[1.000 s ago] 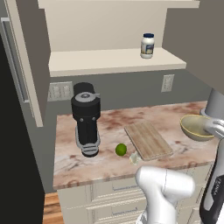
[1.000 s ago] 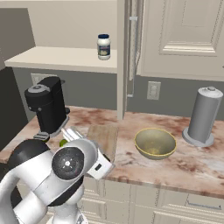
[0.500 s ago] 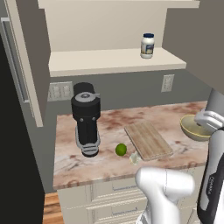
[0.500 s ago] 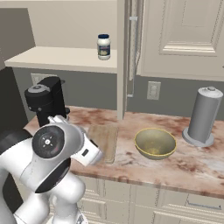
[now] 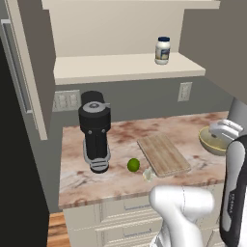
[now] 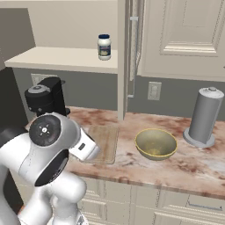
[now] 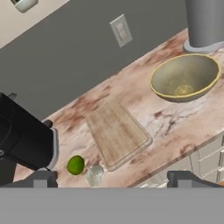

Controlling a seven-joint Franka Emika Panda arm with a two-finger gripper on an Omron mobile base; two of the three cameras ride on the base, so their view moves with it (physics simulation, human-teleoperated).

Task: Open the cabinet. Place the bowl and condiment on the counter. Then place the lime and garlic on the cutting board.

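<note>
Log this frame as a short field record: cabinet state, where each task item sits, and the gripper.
cabinet: open
condiment: on the cabinet shelf, not yet moved
bowl: upright on the counter, right of the cutting board
lime: on the counter, just left of the board
garlic: on the counter by the board's near corner
cutting board: bare
gripper: open, holding nothing, above the counter

Veined marble counter — grainy wooden cutting board
</note>
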